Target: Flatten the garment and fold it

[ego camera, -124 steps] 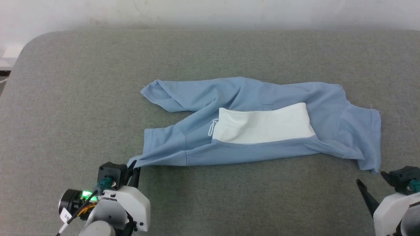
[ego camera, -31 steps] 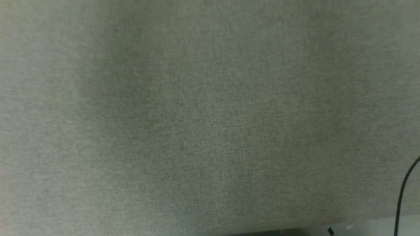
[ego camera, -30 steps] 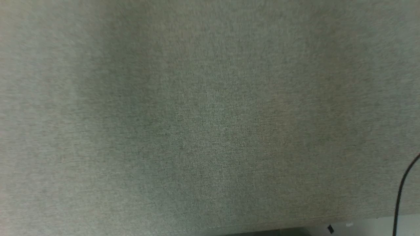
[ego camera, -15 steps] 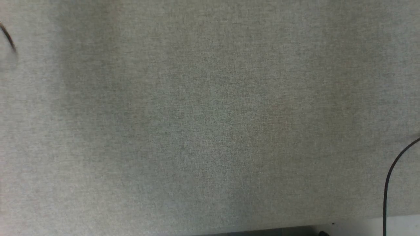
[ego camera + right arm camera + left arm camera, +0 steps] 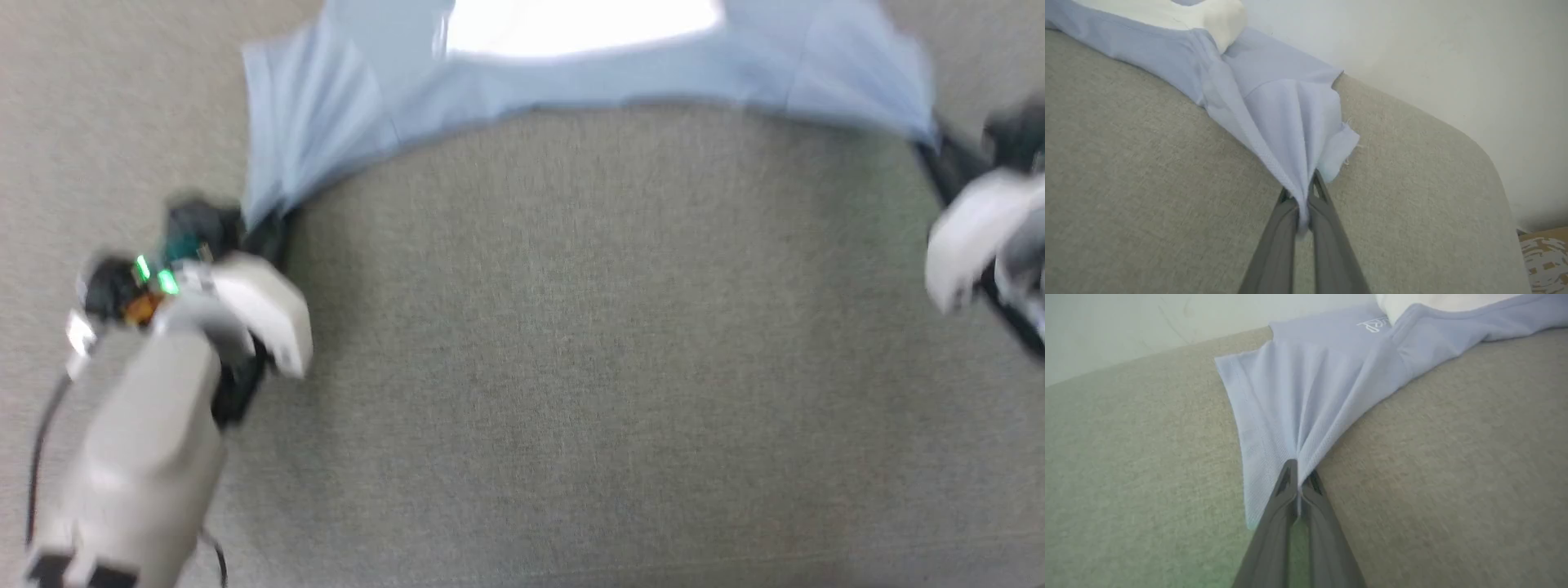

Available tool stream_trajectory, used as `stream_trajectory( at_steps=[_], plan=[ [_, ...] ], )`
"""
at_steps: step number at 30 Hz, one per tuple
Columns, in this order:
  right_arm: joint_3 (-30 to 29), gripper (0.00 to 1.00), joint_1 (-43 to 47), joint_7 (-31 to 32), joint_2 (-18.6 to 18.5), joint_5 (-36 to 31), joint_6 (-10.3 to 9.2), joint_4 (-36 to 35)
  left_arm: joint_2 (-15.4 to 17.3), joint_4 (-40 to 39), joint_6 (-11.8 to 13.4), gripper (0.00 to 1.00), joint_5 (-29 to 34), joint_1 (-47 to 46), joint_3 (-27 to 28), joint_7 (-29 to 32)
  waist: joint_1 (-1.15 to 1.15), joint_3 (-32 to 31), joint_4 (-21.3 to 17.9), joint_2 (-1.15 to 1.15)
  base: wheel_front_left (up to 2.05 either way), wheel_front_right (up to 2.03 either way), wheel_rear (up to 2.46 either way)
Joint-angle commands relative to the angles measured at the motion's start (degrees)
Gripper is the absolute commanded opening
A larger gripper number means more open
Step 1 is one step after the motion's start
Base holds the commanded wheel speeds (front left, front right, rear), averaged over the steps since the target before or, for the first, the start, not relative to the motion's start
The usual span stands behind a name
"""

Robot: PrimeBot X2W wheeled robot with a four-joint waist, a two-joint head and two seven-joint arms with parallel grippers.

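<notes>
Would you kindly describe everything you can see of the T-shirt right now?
The T-shirt is light blue, soft-looking knit cloth with a white panel and a small white script mark beside it. It lies rumpled, not flat, on the grey fabric surface. The left gripper and right gripper are each shut on one hemmed end, pleats fanning from each grip, the near edge stretched between them.
</notes>
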Motion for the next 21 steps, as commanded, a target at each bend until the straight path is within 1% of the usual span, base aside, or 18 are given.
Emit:
stream_trajectory(
  at_steps=[1, 3, 7, 12, 16, 21],
  plan=[
    [0.4, 0.0, 2.6, -0.3, -1.4, 0.5, -0.13, -1.3, 0.8, -1.2, -0.7, 0.0, -0.7, 3.1, -0.4, 1.0, 0.02, -8.2, 1.0, 0.0, 0.0, 0.0, 0.0],
    [1.3, 0.0, 7.2, -0.1, -3.2, 0.8, -0.13, -3.4, 1.5, -3.9, -1.2, 0.0, -1.5, 8.2, -1.5, 3.5, 0.02, -9.6, 1.3, 0.0, 0.0, 0.0, 0.0],
    [1.5, 0.0, 16.4, 0.9, -5.7, 2.0, -0.13, -6.1, 3.8, -9.6, -1.2, 0.0, -3.6, 17.1, -2.3, 7.7, 0.02, -11.7, 1.7, 0.0, 0.0, 0.0, 0.0],
    [-0.3, 0.0, 25.3, 2.3, -7.9, 2.8, -0.13, -6.6, 6.6, -14.8, 0.9, 0.0, -5.3, 24.6, -1.8, 10.7, 0.02, -13.6, 1.9, 0.0, 0.0, 0.0, 0.0],
    [-2.4, 0.0, 30.7, 3.6, -8.3, 3.6, -0.13, -6.2, 8.3, -16.8, 2.7, 0.0, -6.8, 29.1, -0.8, 12.2, 0.02, -15.6, 1.6, 0.0, 0.0, 0.0, 0.0],
    [-4.0, 0.0, 36.4, 6.1, -8.6, 4.8, -0.13, -6.6, 9.7, -19.3, 3.7, 0.0, -8.8, 34.5, -0.6, 14.5, 0.02, -18.0, 1.2, 0.0, 0.0, 0.0, 0.0]
  ],
)
